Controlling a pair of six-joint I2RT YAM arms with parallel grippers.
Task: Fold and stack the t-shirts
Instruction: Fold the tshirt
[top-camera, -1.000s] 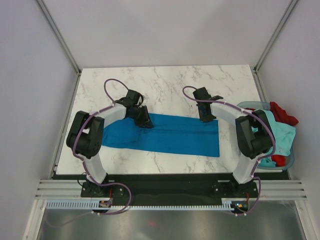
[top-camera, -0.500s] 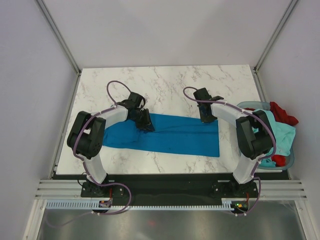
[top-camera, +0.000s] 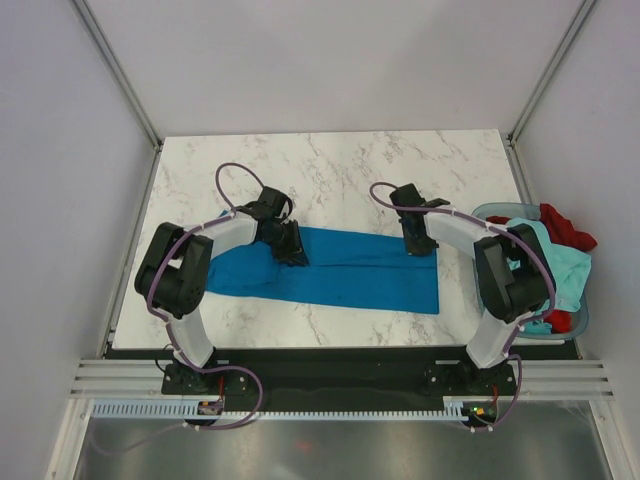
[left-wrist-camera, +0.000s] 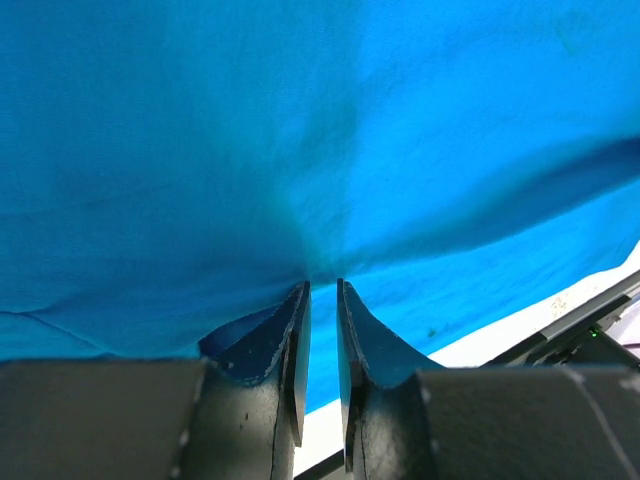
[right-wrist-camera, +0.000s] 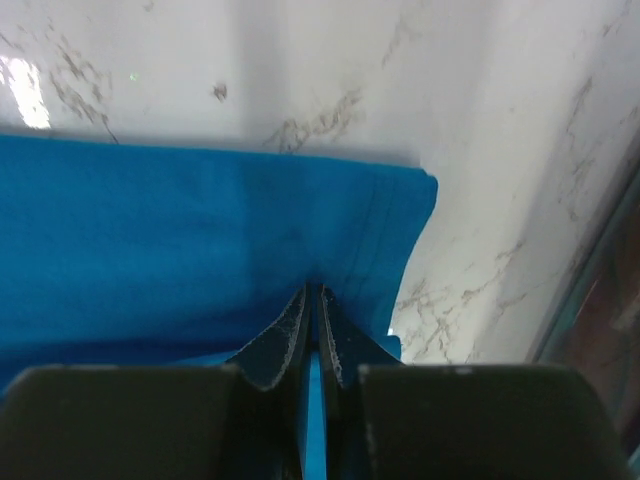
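- The blue shirt lies as a long strip across the bench.
- Left jaws pinch its fold line, left of middle.
- Right jaws pinch its fold line near the right end.
- The mint shirt and red shirt sit in the basket, right.

From above we see bright, even, diffuse light on the white marble-patterned desk, with only faint soft shade under the arms. That view is sharp, though the wide lens splays the grey metal uprights toward the corners. In the left wrist view the vivid blue fabric t-shirt looks strongly saturated, with soft dark creases. The black left tool is blurred close to the lens. In the right wrist view we find a white glare patch on the desk, a soft grey shadow band, the black right tool out of focus, and a dim, smeared right edge.
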